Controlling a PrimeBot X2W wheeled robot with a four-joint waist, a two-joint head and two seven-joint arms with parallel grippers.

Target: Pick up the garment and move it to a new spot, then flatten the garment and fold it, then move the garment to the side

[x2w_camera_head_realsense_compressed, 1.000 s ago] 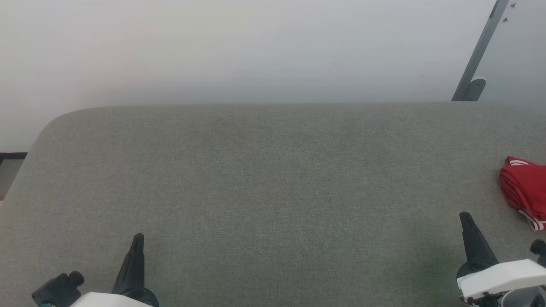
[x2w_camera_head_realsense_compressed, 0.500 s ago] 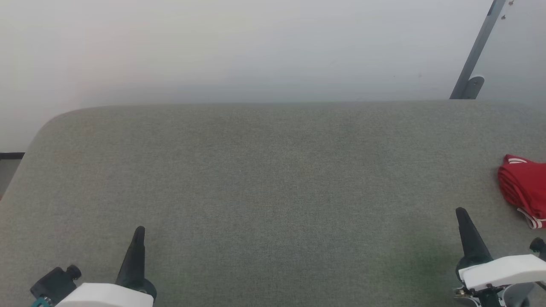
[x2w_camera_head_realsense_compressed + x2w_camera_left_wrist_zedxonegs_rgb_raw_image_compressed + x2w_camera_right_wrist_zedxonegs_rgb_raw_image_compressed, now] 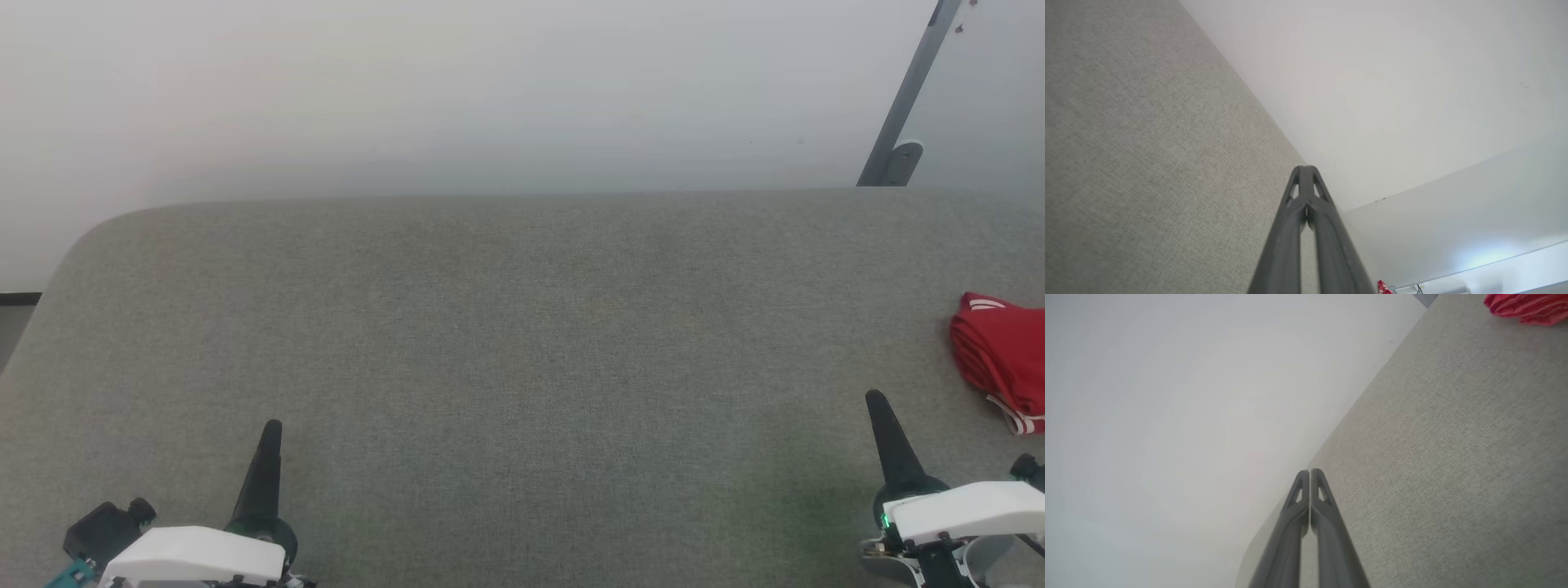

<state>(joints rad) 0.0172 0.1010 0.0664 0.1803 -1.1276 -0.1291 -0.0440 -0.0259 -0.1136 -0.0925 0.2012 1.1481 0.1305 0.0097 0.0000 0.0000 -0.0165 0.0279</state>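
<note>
The garment [image 3: 1002, 359], red with white stripe trim, lies bunched in folds at the far right of the grey table [image 3: 522, 343], cut off by the head view's edge. It also shows as a red heap [image 3: 1527, 307] at the top right of the right wrist view and a small red scrap [image 3: 1383, 287] low in the left wrist view. My right gripper [image 3: 877, 402] is shut and empty, a short way left of and nearer than the garment. My left gripper [image 3: 273, 428] is shut and empty at the lower left, far from it. Both fingertip pairs, left [image 3: 1305, 168] and right [image 3: 1309, 472], press together.
The grey fabric-covered table has a rounded far left corner [image 3: 114, 224] and a pale wall behind. A grey metal strut [image 3: 902, 106] slants up at the back right.
The head view has shifted slightly, so the garment and strut sit a little higher and further left. Both grippers show slightly higher in the picture, still shut.
</note>
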